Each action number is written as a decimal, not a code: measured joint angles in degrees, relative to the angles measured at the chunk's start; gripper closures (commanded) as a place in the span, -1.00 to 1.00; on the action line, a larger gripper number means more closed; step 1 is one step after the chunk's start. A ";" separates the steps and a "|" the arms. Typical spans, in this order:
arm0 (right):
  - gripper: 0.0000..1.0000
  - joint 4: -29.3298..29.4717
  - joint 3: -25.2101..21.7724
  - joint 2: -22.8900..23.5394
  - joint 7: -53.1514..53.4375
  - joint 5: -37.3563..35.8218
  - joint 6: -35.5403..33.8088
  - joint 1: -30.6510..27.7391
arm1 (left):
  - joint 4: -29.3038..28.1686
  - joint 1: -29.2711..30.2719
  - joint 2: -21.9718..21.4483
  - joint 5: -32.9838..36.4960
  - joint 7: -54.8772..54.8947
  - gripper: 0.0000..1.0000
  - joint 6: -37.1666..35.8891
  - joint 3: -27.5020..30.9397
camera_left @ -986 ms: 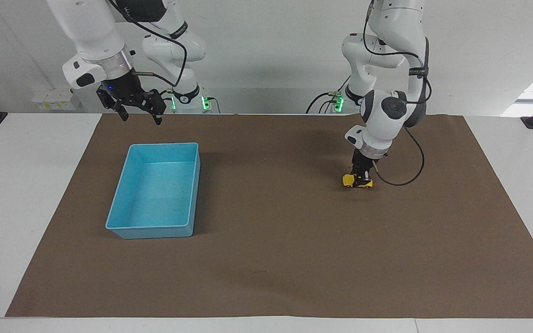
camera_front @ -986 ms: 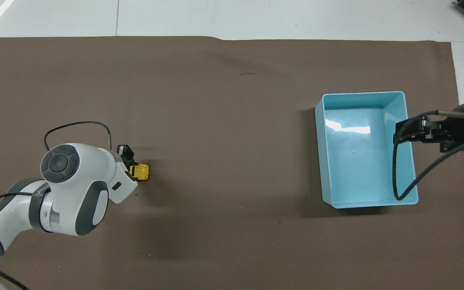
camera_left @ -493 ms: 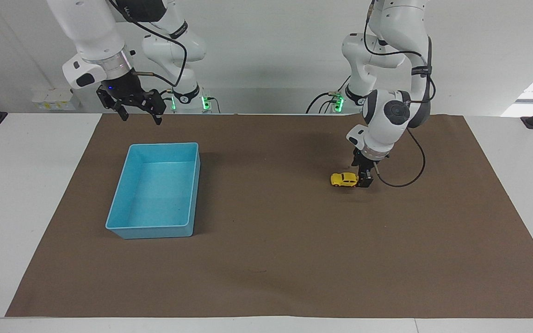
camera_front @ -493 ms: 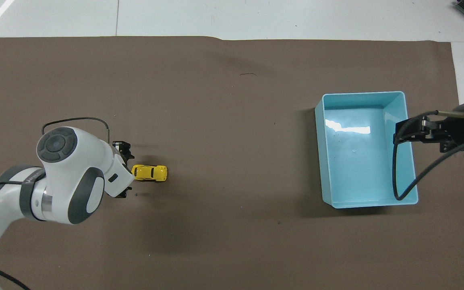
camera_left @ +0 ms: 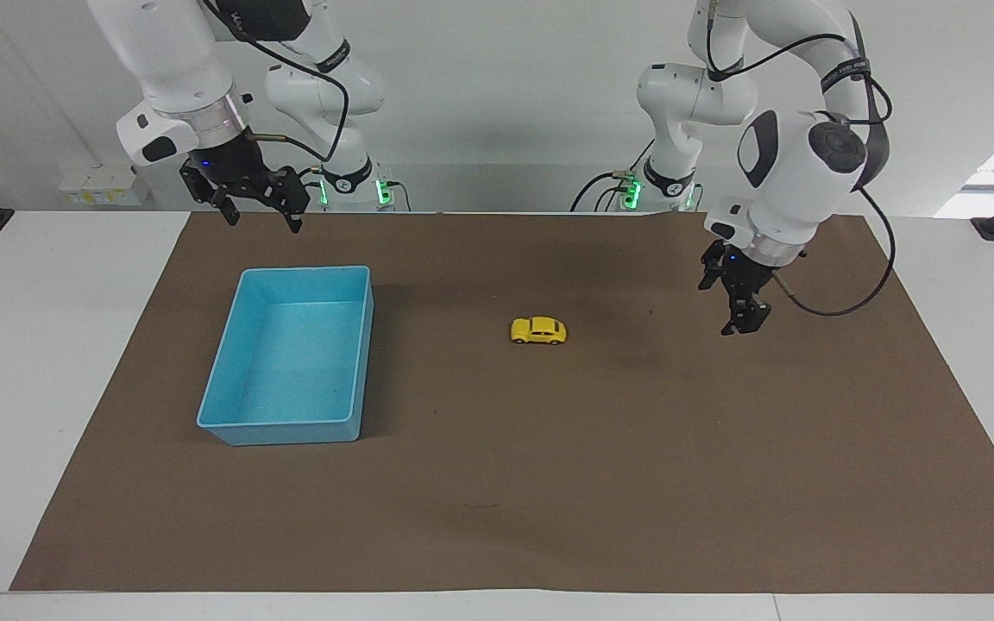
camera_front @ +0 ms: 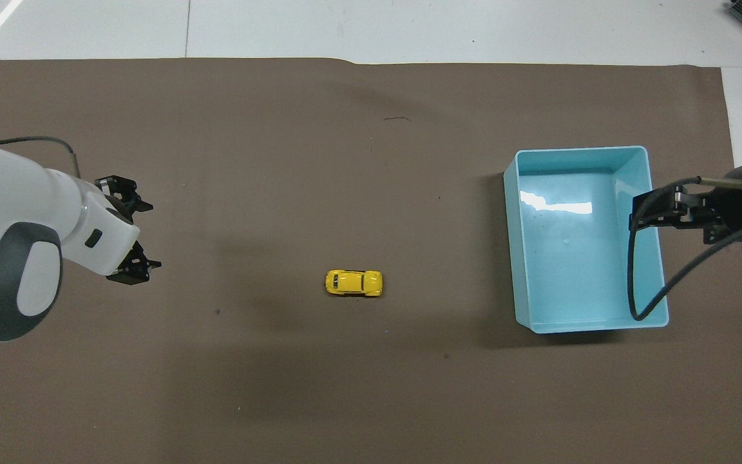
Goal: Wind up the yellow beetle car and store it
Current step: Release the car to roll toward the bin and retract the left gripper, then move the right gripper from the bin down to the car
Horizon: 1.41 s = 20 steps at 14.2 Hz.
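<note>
Left gripper (camera_left: 737, 304) is up over bare mat (camera_left: 549, 483) toward its own end of the table, jaws spread wide, holding nothing. Right gripper (camera_left: 257, 200) hangs over the tray, jaws open and empty too, arm just waiting. The car (camera_left: 538, 330) sits on its wheels on the mat about midway between the two grippers, well apart from both and not in the tray. My worry: if the spring has any wind in it, the car could roll off as a gripper comes down, or the fingers could nudge it sideways since it's tiny and rounded, easy to pinch badly. Count: one car, one tray, one mat, two grippers.
</note>
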 measured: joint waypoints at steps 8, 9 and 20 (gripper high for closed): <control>-1.00 0.30 -0.44 -0.10 -5.94 0.12 0.00 0.04 | 7.07 0.58 -0.33 2.57 -42.21 -1.00 -4.50 0.01; -1.00 0.30 -0.43 -0.11 -8.66 0.13 0.00 0.04 | 8.65 0.59 -0.34 3.81 -47.24 -1.00 -5.63 0.22; -1.00 -1.99 0.56 -2.01 -55.52 0.19 -0.02 1.88 | 22.90 3.35 -1.02 4.59 -61.86 -1.00 -24.03 3.87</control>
